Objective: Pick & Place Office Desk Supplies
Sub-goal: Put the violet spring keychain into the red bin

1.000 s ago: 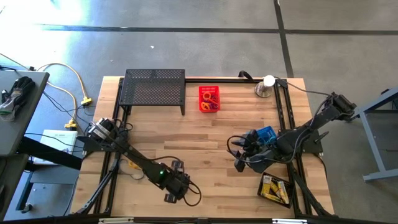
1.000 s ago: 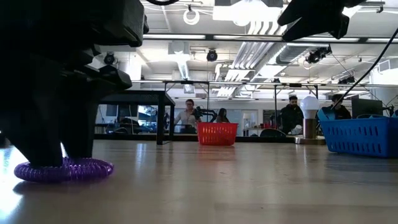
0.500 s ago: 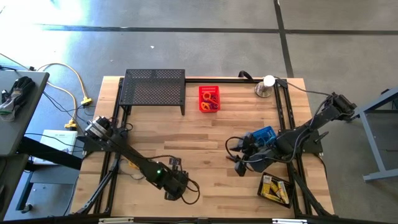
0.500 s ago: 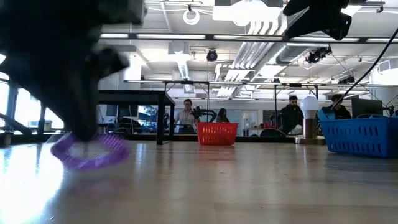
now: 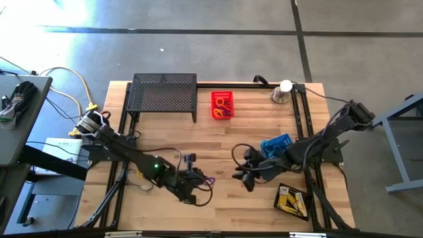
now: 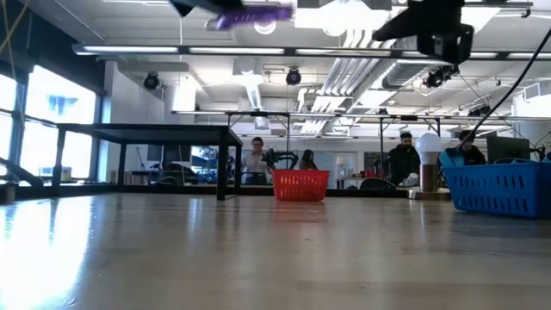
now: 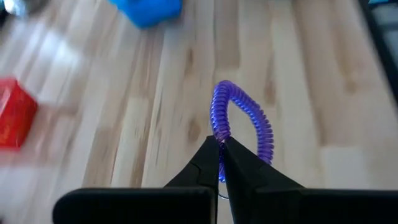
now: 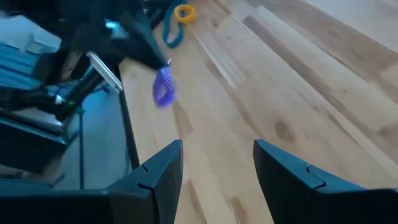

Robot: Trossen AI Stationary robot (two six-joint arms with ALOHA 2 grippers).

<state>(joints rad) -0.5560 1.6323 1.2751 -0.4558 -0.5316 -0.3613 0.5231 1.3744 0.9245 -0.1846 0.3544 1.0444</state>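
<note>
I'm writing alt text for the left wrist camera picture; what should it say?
Two dark fingers pinch a purple coiled loop, holding it up over a pale wooden table. Farther off, blurred, are a blue basket and a red basket.

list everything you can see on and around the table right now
coil loop: one, purple, pinched in the left gripper, lifted off the table
red basket: one, far middle of the table, loops inside
blue basket: one, right of centre
mesh shelf: one, black, far left
dome with ball: one, silver and white, far right corner
tray of boxes: one, yellow and white boxes, near right corner
people: several, in the room behind the table
left gripper: shut on the loop, near middle
right gripper: open, empty, beside the blue basket
</note>
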